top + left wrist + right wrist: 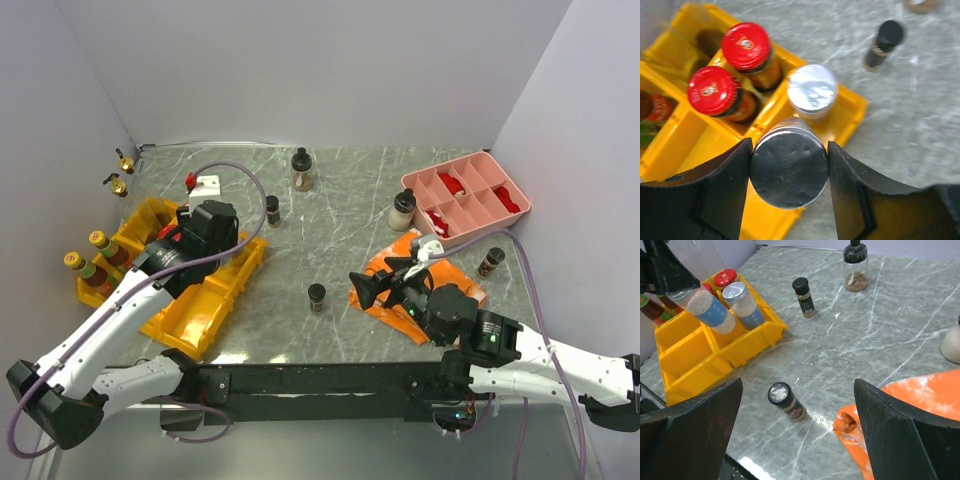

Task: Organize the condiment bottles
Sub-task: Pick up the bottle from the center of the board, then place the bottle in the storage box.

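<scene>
My left gripper [790, 146] is shut on a silver-capped shaker [789, 167] with white grains and a blue label, which leans tilted [707, 311] over the yellow bins [205, 310]. A second silver-capped shaker [812, 92] stands in the bin compartment beside it, and two red-capped bottles [746, 45] stand behind. My right gripper [798, 382] hangs open over the table, above an orange cloth. Other condiment bottles stand loose: a black-capped one [272, 210], a black-topped jar [301, 168], a black-lidded jar [402, 210] with white contents and a small one at the right [490, 261].
A pink divided tray [480, 170] with red items sits at the back right. An orange cloth [385, 300] lies under my right arm. Two gold-spout bottles [120, 172] stand by the left wall, and two yellow-capped bottles [90, 255] stand in the left bin.
</scene>
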You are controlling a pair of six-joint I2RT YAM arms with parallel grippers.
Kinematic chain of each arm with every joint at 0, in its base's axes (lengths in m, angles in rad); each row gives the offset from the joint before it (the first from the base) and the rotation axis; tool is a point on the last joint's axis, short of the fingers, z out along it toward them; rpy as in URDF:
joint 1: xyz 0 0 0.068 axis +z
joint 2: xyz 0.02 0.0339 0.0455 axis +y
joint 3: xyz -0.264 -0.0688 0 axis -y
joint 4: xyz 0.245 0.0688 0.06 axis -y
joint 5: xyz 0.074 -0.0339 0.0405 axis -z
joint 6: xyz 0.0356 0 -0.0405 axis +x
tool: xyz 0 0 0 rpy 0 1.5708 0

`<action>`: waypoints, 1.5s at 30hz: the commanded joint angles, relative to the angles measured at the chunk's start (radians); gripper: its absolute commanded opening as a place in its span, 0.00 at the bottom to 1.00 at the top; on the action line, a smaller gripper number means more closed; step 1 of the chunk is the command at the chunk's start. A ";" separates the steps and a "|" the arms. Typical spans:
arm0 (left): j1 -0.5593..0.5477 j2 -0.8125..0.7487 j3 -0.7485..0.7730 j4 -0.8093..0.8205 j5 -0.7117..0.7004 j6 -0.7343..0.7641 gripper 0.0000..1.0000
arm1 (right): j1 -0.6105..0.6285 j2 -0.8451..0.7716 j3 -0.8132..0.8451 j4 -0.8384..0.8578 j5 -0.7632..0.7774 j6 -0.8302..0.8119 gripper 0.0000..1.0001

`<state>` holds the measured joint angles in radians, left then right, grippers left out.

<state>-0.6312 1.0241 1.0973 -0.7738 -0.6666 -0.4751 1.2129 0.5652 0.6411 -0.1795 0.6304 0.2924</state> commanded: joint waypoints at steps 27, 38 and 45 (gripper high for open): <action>0.131 0.094 -0.175 0.235 -0.074 -0.215 0.31 | -0.004 -0.077 -0.093 0.023 -0.081 0.013 1.00; 0.134 0.146 -0.166 0.189 -0.067 -0.250 0.72 | -0.004 -0.117 -0.089 0.002 -0.087 0.022 1.00; 0.136 0.091 -0.093 0.078 -0.037 -0.235 0.95 | -0.004 -0.133 -0.061 -0.024 -0.095 0.033 1.00</action>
<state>-0.4988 1.1671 0.9081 -0.6189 -0.7006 -0.7013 1.2129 0.4408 0.5468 -0.1963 0.5369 0.3103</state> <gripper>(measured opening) 0.902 0.999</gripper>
